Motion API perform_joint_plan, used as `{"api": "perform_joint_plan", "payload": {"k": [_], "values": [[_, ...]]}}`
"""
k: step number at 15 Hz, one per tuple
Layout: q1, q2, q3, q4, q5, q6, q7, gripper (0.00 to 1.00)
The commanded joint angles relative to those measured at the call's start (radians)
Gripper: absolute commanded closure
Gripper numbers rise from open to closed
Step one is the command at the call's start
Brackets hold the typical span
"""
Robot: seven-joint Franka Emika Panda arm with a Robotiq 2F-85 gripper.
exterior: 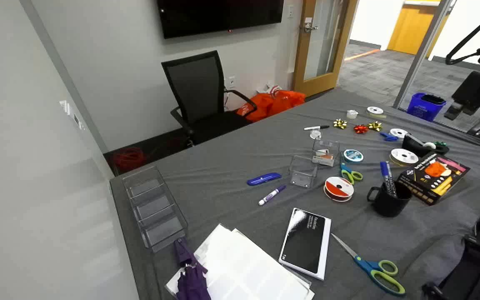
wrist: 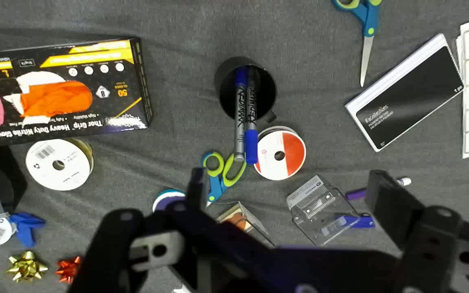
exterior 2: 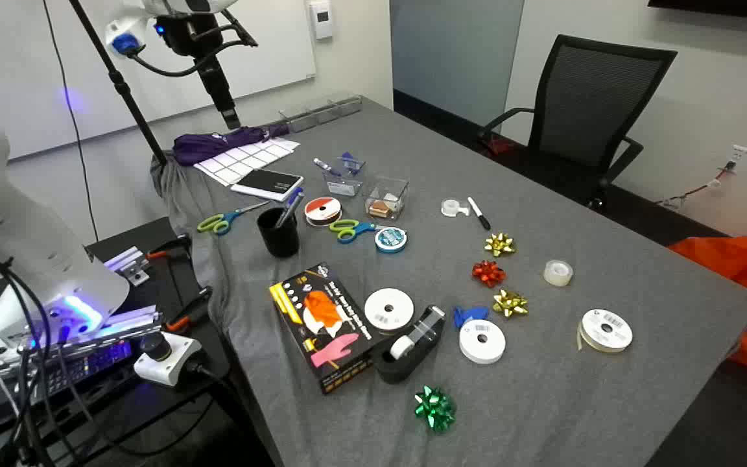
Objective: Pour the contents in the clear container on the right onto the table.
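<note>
Exterior views show a grey-draped table (exterior 2: 435,266) near a chair (exterior 2: 597,107).

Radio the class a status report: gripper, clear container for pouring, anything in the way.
Gripper open, empty, above table. Clear container unpoured, contents inside. Second clear tub and small scissors close by; may crowd approach.

From high behind the papers (exterior: 244,271), an exterior view is facing across the table (exterior: 223,158) toward the door (exterior: 323,46); from high behind the green bow (exterior 2: 435,408), an exterior view is facing the whiteboard (exterior 2: 276,48). Nearest, my wrist camera is looking steeply down past my fingers (wrist: 393,211). All three views are sharing the black mug (exterior: 390,206) and glove box (exterior: 433,177).
</note>
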Motion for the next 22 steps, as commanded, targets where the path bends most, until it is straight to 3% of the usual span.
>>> {"api": "perform_joint_plan", "payload": {"k": [1,9,17,22], "values": [[-0.020,0.003,0.017,0.002,0.012,-0.003,-0.010,0.00],[-0.020,0.003,0.017,0.002,0.012,-0.003,-0.010,0.00],[-0.079,0.278,0.077,0.110,0.059,0.114,0.393,0.00],[-0.082,0.478,0.061,0.207,0.173,0.233,0.577,0.00]]}}
